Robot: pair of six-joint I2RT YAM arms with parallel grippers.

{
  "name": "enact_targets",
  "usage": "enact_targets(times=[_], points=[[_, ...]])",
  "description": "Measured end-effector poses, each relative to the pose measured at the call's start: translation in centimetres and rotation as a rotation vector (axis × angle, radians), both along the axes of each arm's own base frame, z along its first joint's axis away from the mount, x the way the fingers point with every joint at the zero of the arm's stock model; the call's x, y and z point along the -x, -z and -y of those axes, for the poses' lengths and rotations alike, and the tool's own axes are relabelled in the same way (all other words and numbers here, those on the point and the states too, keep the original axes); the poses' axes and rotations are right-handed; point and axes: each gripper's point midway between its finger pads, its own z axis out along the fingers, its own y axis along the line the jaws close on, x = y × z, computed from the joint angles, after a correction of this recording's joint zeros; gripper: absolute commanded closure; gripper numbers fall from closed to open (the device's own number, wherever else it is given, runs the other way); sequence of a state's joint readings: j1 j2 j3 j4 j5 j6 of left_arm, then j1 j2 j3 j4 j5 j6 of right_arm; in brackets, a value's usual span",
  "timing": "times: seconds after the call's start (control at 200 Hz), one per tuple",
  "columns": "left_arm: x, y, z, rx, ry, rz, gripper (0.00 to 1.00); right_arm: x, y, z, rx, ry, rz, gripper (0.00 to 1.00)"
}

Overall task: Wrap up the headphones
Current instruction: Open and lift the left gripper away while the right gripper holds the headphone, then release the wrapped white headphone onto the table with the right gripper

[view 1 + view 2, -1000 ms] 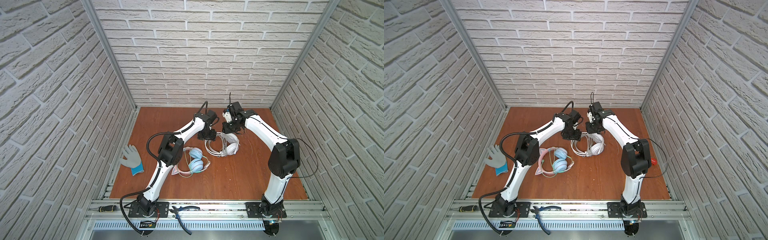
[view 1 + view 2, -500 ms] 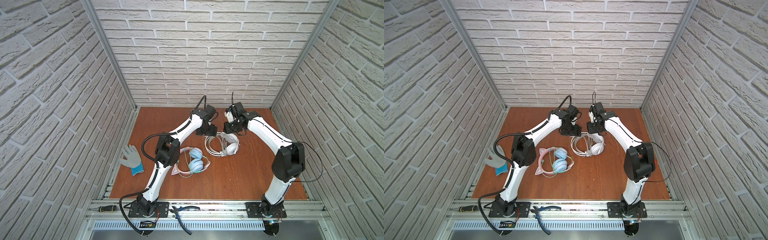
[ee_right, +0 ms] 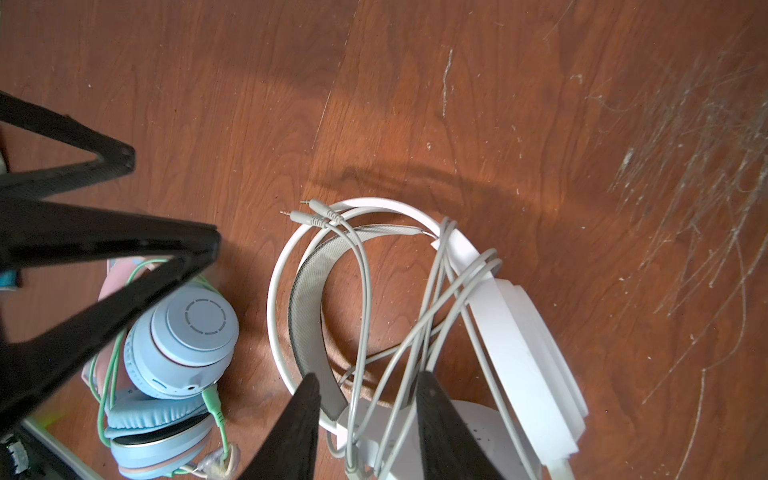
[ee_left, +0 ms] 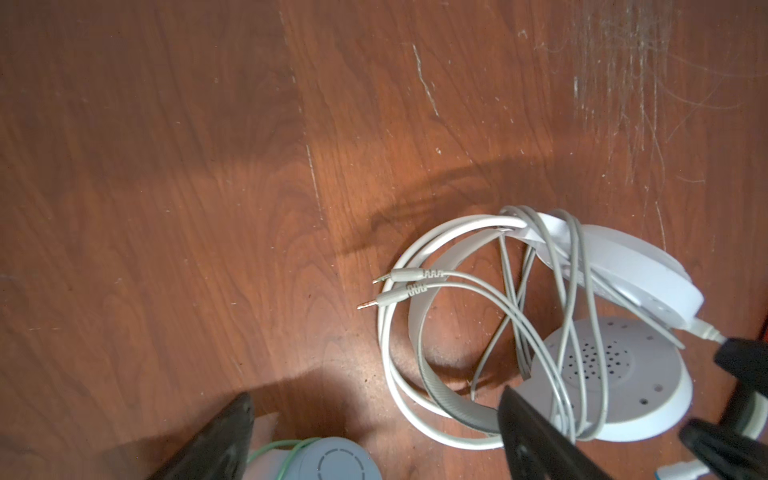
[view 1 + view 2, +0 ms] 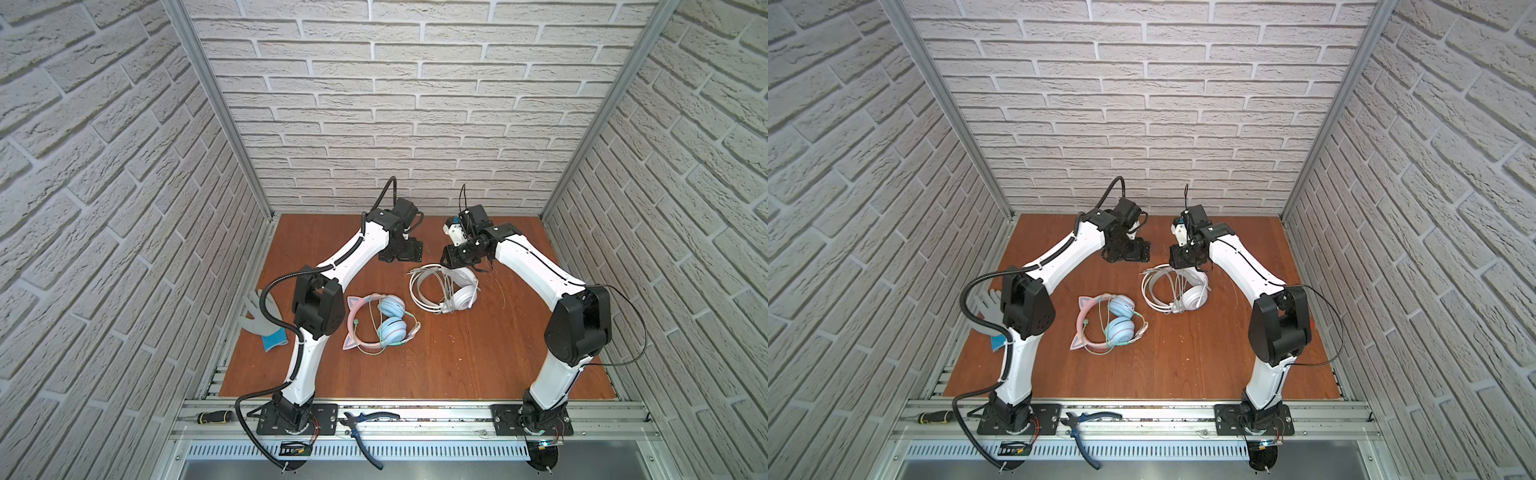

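Right wrist view is showing the right gripper [image 3: 366, 378] hovering over the white headphones [image 3: 519, 332], fingers partly parted, with loose cable [image 3: 484, 262] strands lying between them and nothing pinched. The left gripper [image 5: 401, 254] is standing wide and empty just beside, toward the back of the table [image 5: 457, 365]. The pink headphones [image 5: 376, 322] are lying nearer the front, cord coiled. Wrapping looks nearly finished; the next move, I'd say, is lifting clear without snagging strands.
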State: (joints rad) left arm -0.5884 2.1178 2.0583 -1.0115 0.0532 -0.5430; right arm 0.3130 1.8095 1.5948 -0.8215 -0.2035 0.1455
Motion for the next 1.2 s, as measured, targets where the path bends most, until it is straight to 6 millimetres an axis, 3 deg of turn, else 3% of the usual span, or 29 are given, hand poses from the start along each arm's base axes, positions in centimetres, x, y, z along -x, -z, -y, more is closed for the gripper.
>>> enact_targets(times=[0.285, 0.41, 0.66, 0.985, 1.2], points=[[-0.2, -2.2, -4.8, -0.019, -0.088, 0.063, 0.02, -0.4, 5.0, -1.7, 0.011, -0.032, -0.099, 0.58], [0.3, -1.8, -6.5, -0.047, -0.116, 0.064, 0.02, -0.6, 6.7, -1.8, 0.027, -0.029, -0.133, 0.58], [1.4, -1.0, -9.1, -0.066, -0.156, 0.052, 0.02, -1.6, 8.1, -2.4, 0.028, -0.034, -0.148, 0.59], [0.7, -1.5, -9.6, -0.051, -0.173, 0.078, 0.02, -2.3, 9.0, -3.3, -0.003, -0.022, -0.161, 0.88], [0.7, -1.5, -9.6, -0.048, -0.173, 0.081, 0.02, -3.1, 9.0, -3.5, -0.031, 0.02, -0.117, 0.95]])
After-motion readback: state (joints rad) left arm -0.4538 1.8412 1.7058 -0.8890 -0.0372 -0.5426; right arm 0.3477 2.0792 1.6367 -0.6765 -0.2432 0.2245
